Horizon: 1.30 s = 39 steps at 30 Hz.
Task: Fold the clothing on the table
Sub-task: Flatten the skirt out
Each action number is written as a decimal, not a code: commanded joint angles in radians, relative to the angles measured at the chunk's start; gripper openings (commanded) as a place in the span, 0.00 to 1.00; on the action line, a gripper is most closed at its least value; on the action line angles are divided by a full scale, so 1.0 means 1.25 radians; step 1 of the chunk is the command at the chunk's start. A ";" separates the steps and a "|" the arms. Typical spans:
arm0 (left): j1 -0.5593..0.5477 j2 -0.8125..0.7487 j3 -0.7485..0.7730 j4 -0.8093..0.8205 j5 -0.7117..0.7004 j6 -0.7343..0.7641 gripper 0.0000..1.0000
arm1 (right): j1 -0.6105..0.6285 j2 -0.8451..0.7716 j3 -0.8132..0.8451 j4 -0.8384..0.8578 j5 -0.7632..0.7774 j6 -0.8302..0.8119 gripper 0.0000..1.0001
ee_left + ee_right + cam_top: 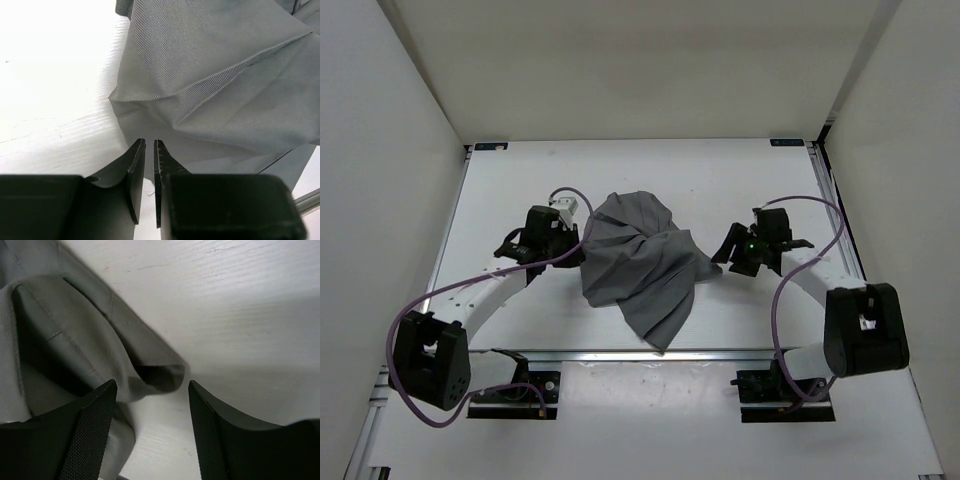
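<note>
The grey clothing lies crumpled in a heap at the middle of the white table, one pointed end trailing toward the near rail. My left gripper sits at the heap's left edge. In the left wrist view its jaws stand a narrow slit apart with nothing between them, their tips just short of a bunched fold of the clothing. At the heap's right edge is my right gripper. It is wide open, and a folded corner of the clothing lies just ahead of its fingers.
A silver rail runs along the table's near edge, close to the clothing's trailing end, and shows in the left wrist view. White walls enclose the table on three sides. Purple cables loop off both arms.
</note>
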 commanded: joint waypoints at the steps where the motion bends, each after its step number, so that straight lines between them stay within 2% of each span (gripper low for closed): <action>1: 0.024 -0.047 -0.027 0.003 0.007 0.006 0.25 | 0.015 0.065 0.025 0.093 -0.051 0.058 0.64; 4: 0.041 -0.058 -0.041 0.017 0.024 -0.008 0.27 | 0.032 0.147 0.060 0.080 -0.090 0.066 0.56; 5: 0.044 -0.062 -0.040 0.017 0.023 -0.004 0.27 | 0.047 0.171 0.072 0.068 -0.105 0.067 0.47; 6: 0.045 -0.063 -0.040 0.014 0.022 -0.003 0.27 | 0.057 0.184 0.081 0.071 -0.113 0.066 0.30; 7: 0.047 -0.064 -0.038 0.013 0.023 -0.006 0.26 | 0.068 0.187 0.087 0.068 -0.123 0.064 0.19; 8: 0.045 -0.063 -0.039 0.012 0.022 -0.006 0.24 | 0.071 0.182 0.099 0.076 -0.123 0.062 0.02; 9: 0.049 -0.062 -0.037 0.012 0.021 -0.006 0.24 | 0.084 0.160 0.114 0.080 -0.127 0.049 0.00; 11: 0.049 -0.060 -0.034 0.011 0.019 -0.013 0.19 | 0.101 0.112 0.155 0.085 -0.082 0.018 0.00; 14: 0.040 -0.056 -0.028 0.014 0.015 -0.022 0.14 | 0.116 0.068 0.307 0.064 -0.023 -0.053 0.01; 18: 0.027 -0.052 -0.023 0.013 0.005 -0.038 0.11 | 0.132 -0.002 0.441 0.184 -0.058 -0.145 0.00; 21: 0.025 -0.057 -0.030 0.014 0.005 -0.045 0.09 | 0.199 -0.062 0.483 0.231 -0.092 -0.235 0.00; 26: 0.023 -0.060 -0.036 0.016 -0.009 -0.054 0.06 | 0.331 -0.124 0.469 0.145 -0.117 -0.344 0.00; 30: 0.020 -0.073 -0.062 0.023 -0.012 -0.067 0.05 | 0.343 -0.170 0.367 -0.020 -0.134 -0.307 0.00; 33: 0.016 -0.093 -0.090 0.036 -0.012 -0.080 0.04 | 0.343 -0.214 0.231 -0.148 -0.128 -0.246 0.00; 34: 0.024 -0.091 -0.098 0.043 -0.010 -0.088 0.05 | 0.333 -0.230 0.188 -0.214 -0.139 -0.222 0.05; 35: 0.018 -0.093 -0.103 0.049 -0.016 -0.088 0.04 | 0.317 -0.234 0.166 -0.249 -0.146 -0.214 0.20; 37: 0.019 -0.090 -0.105 0.045 -0.010 -0.094 0.05 | 0.315 -0.245 0.109 -0.372 -0.105 -0.187 0.32; 39: 0.003 -0.096 -0.098 0.044 -0.014 -0.099 0.05 | 0.337 -0.300 0.100 -0.416 -0.015 -0.148 0.38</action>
